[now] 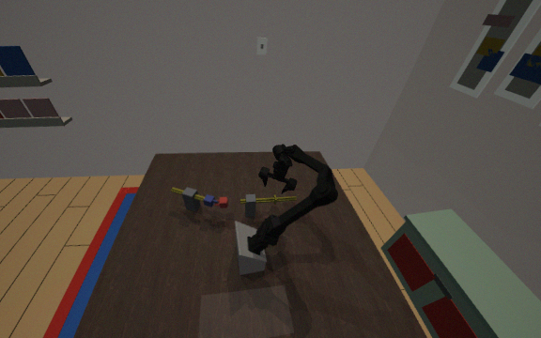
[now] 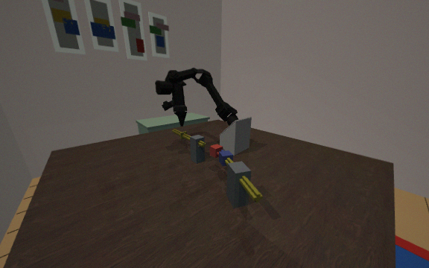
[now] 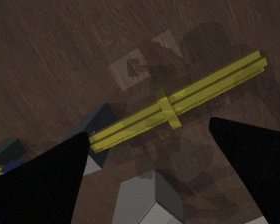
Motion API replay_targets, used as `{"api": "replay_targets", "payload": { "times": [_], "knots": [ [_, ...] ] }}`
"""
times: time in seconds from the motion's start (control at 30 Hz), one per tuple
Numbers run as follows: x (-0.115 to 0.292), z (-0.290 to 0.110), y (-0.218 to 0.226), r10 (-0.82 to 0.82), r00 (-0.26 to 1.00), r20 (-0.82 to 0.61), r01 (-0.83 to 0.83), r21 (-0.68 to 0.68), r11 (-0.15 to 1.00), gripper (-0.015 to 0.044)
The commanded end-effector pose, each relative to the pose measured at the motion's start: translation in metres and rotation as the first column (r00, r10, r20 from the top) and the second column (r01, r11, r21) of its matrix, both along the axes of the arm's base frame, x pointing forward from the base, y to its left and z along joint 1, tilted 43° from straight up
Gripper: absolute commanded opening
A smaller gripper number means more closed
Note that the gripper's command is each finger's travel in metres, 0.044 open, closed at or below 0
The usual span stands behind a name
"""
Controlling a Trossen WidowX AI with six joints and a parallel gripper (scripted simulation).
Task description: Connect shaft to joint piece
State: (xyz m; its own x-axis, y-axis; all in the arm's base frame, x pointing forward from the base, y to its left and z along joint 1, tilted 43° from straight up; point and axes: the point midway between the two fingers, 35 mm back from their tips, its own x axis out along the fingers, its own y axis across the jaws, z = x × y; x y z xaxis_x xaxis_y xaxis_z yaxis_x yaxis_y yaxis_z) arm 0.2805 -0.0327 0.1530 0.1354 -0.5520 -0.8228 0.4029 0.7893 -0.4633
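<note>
Above the thin yellow sliding shaft, the black gripper is held wide open, and nothing is held between its fingers. In the wrist view, one dark finger is seen on each side of the shaft, and the shaft is not touched. A small yellow collar is seen on the shaft, about halfway along the bare part.

One end of the shaft is kept in the small grey block. Just past that block, the red square joint piece is found, apart from the shaft's tip. A blue hinge cube is joined to it, and behind that the other yellow shaft is fixed in the far grey block.

It cannot be told if the red piece's opening is lined up with the shaft. If it is a bit off, the shaft could be jammed on its edge when pushed. The fingers could also be slid along the thin shaft if it is gripped too lightly. The grey block could be bumped if the gripper is lowered too close to it.
</note>
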Motion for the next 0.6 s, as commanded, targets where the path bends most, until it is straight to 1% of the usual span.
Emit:
{"api": "replay_targets", "payload": {
  "times": [0.0,0.17,0.37,0.47,0.57],
  "knots": [
    [-0.001,0.014,-0.011,0.070,0.996,-0.046,-0.072,-0.047,0.996,0.0440],
    [-0.006,0.031,-0.028,0.175,0.972,-0.155,-0.192,-0.109,0.975,0.0440],
    [-0.013,0.051,-0.046,0.272,0.915,-0.298,-0.328,-0.157,0.932,0.0440],
    [-0.014,0.053,-0.048,0.281,0.907,-0.315,-0.343,-0.161,0.926,0.0440],
    [-0.013,0.051,-0.050,0.249,0.926,-0.282,-0.303,-0.166,0.938,0.0440]
  ]
}}
